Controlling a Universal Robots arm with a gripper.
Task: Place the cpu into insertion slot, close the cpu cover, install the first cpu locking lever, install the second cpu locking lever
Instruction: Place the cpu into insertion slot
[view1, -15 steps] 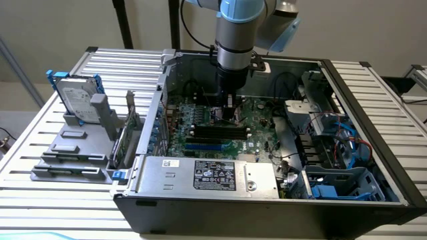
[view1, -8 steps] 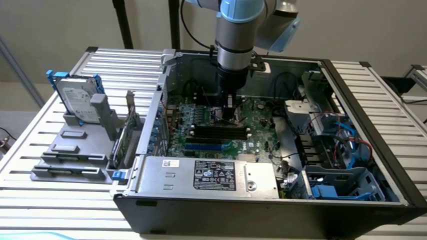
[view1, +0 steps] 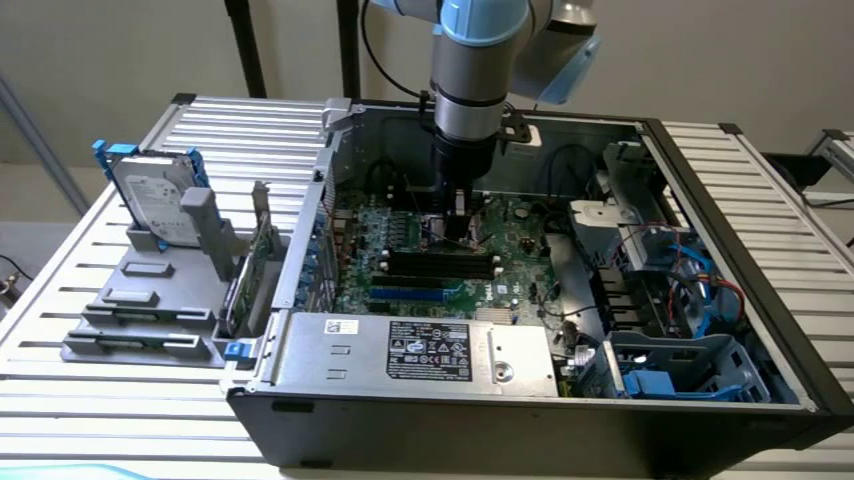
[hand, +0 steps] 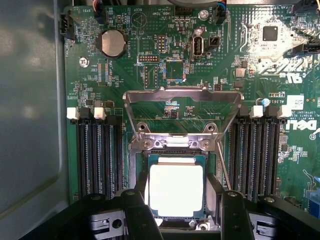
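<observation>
My gripper (hand: 179, 207) is open, jaws spread wide, and its two black fingers (hand: 136, 212) stand one on each side of the cpu (hand: 176, 189). The cpu lies flat between them with its silver-grey top facing up, seated in the insertion slot (hand: 142, 159). I cannot tell whether my fingers touch its edges. The slot's thin metal rim shows along the sides of the chip.

Just beyond the slot, the cpu cover (hand: 182, 95) is swung back on its hinge and stands open. Green board shows through its square window, and it covers none of the chip. A thin silver locking lever (hand: 223, 165) runs at a slant beside the slot, between it and the nearer bank of memory slots (hand: 257, 155). A second bank of long black memory slots lies on the other side of the slot.

Farther out, the green circuit board (hand: 240, 45) carries a round coin battery (hand: 112, 42).

In the exterior view, my gripper (view1: 458, 228) points straight down into the open computer case (view1: 767, 330), low over the middle of the board. A grey power supply (view1: 414, 350) sits at the case's near edge. The case rests on a slatted metal tabletop (view1: 240, 130), and a hard drive (view1: 151, 195) stands upright in a grey holder towards the exterior view's left.
</observation>
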